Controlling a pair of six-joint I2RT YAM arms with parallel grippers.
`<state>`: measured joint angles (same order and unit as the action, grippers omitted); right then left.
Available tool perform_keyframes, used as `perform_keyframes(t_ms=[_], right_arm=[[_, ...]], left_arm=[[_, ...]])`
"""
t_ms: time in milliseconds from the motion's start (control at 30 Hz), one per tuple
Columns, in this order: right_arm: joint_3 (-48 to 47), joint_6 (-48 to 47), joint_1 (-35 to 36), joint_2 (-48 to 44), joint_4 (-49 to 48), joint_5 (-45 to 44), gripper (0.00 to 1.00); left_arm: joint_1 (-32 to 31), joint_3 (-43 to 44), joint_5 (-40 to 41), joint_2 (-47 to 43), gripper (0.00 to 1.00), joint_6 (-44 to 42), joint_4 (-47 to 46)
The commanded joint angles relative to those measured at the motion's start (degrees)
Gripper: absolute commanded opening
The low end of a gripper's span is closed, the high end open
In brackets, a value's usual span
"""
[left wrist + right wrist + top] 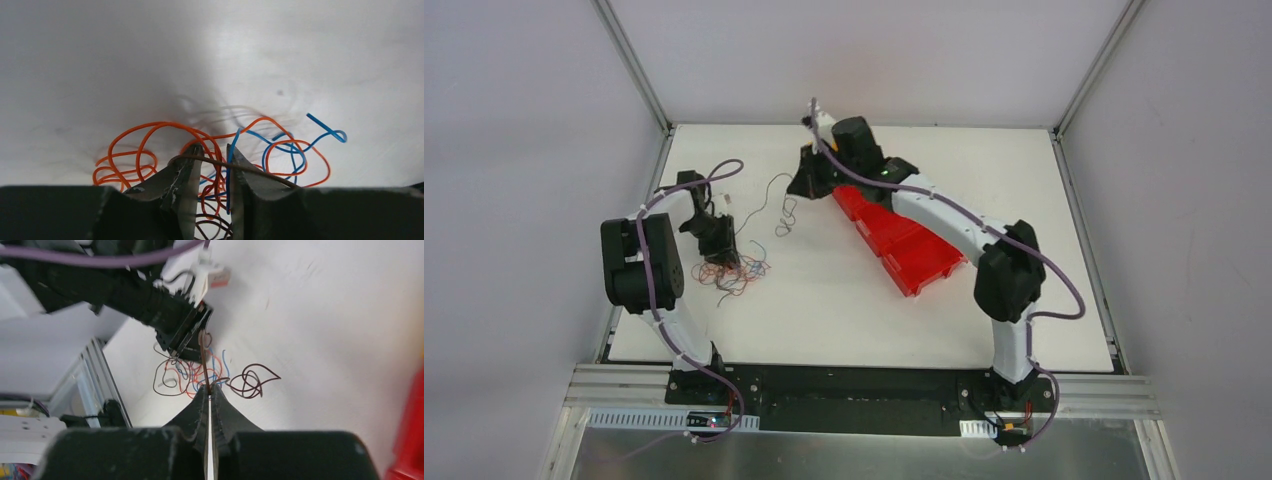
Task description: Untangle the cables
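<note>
Cables: a small heap of thin orange, blue and dark cables (732,270) lies on the counter (844,320), close to the left edge and a bit nearer the front than the back.
Left end effector: my left end effector (214,155) sits right on the heap. Its two fingers are a little apart. Strands run through the gap, and I see nothing squeezed.
Right end effector: my right end effector (210,389) is clenched tight on one brown wire (202,357). It is over the back half of the counter, near the middle.
How they feel: I think they are very light, bendy and springy. The curls will hook on each other and may slip out of a weak pinch.
Where to hold: I would take one strand at a time, by a loop that pokes out, like the blue loop (336,135).
Room: there is lots of bare counter in the middle and front. The red bins (894,240) lie toward the right. The left edge is close, so I would pull toward the middle.
</note>
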<state>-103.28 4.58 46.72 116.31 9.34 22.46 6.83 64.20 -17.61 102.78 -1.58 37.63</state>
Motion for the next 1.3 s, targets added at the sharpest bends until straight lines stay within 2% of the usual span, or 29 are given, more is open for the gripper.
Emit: perform_keyframes(t_ms=[0, 233, 433, 567, 767, 1267], right_arm=[[-2.49, 3.39, -4.38, -11.7, -4.36, -2.43, 0.0], [-9.73, 6.11, -6.72, -15.39, -3.86, -3.93, 0.0], [-15.44, 5.59, -9.14, -15.24, -2.87, -6.9, 0.0], [-18.5, 4.95, -11.16, -15.28, -2.35, -6.08, 0.0], [-16.87, 2.87, -13.47, -16.03, -2.38, -5.23, 0.0], [-6.9, 2.52, -14.9, -20.16, -4.51, -3.69, 0.0]], left_arm=[[7.07, -0.8, 8.27, 1.04, 0.27, -1.68, 2.8], [10.53, -1.11, 7.49, 2.41, 0.26, -2.64, 3.07], [10.75, -0.04, 6.74, 3.12, 0.24, -2.33, 3.07], [10.75, -0.26, 6.82, 3.54, 0.27, -2.8, 3.07], [10.77, 0.19, 4.07, 3.1, 0.32, -2.46, 3.23], [10.75, 2.92, 2.11, 1.81, 0.33, -1.97, 5.16]])
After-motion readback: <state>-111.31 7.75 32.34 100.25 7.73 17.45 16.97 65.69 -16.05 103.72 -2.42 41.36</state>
